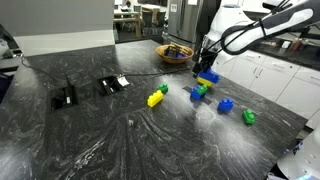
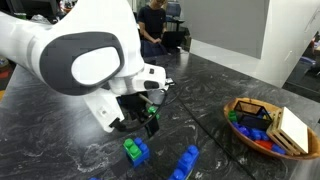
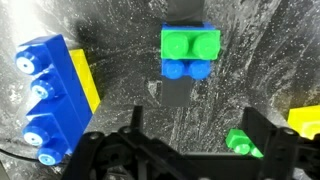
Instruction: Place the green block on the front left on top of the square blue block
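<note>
The light-green block (image 3: 190, 44) sits on top of the square blue block (image 3: 188, 70) in the wrist view. The stacked pair also shows in both exterior views (image 1: 199, 91) (image 2: 132, 149). My gripper (image 3: 195, 135) is open and empty, with its fingers apart and clear of the stack. In both exterior views it hangs just above the blocks (image 1: 208, 63) (image 2: 148, 120).
A large blue piece with yellow (image 3: 45, 100) lies beside the stack. A small green brick (image 3: 240, 142) is by one finger. Yellow (image 1: 156, 98), blue (image 1: 226, 104) and green (image 1: 248, 117) bricks are scattered. A bowl of blocks (image 2: 240, 108) and two black items (image 1: 65, 96) are there too.
</note>
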You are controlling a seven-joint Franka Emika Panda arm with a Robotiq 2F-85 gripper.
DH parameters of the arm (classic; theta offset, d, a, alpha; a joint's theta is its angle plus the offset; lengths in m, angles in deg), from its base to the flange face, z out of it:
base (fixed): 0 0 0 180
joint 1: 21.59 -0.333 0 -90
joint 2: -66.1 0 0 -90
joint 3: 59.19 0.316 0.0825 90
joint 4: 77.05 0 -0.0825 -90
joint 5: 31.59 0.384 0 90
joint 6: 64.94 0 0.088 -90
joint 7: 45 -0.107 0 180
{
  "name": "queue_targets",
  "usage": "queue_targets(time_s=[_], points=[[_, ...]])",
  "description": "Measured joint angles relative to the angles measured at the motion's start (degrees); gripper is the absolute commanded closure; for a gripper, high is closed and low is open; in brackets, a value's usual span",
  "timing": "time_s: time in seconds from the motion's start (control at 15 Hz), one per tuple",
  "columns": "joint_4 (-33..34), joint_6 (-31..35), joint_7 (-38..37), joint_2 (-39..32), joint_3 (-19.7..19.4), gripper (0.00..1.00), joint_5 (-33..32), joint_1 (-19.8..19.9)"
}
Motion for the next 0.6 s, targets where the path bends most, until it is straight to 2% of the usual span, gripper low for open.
queue_targets(time_s=[0.13,0.2,0.27,0.33,0.6], points=[[0.0,0.0,0.0,0.5,-0.1,0.02,1.5,0.1],[0.0,0.0,0.0,0.6,-0.1,0.26,2.3,0.1],[0.0,0.0,0.0,0.6,-0.1,0.27,3.1,0.1],[-0.1,0.0,0.0,0.5,-0.1,0.32,3.9,0.1],[-0.1,-0.1,-0.8,0.6,-0.1,0.60,5.2,0.1]])
